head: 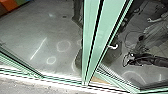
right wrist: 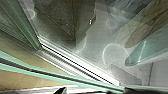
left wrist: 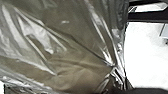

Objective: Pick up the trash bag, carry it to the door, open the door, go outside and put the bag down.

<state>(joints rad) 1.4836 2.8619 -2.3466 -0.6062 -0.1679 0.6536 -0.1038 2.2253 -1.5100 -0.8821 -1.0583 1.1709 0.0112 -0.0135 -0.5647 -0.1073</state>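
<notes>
Standing nearly upright at the middle of the head view, the pale green frame (head: 92, 30) met the sill (head: 62, 80), with glass and grey floor (head: 37, 25) to each side of it. Rings and a streak of light lay across that floor, and orange and green blocks (head: 8, 4) showed at its far left edge. Rough paving (head: 15, 87) ran along the sill's near left edge. Just beside the frame was a small white hook (head: 113, 46); farther right I made out a long dark shape (head: 150, 60), though I couldn't tell if it was behind the glass or mirrored in it. The bag (left wrist: 75, 72), shiny and see-through with something brown inside, was right up close to the left claw (left wrist: 140, 90), its plastic creased and drawn into a bunch near it. Whether that claw stood wide or narrow, I couldn't tell. Nor could I for the right claw (right wrist: 93, 91), which was close to a green bar (right wrist: 55, 75) slanting toward the bright sill, beside a tan strip (right wrist: 17, 77).
</notes>
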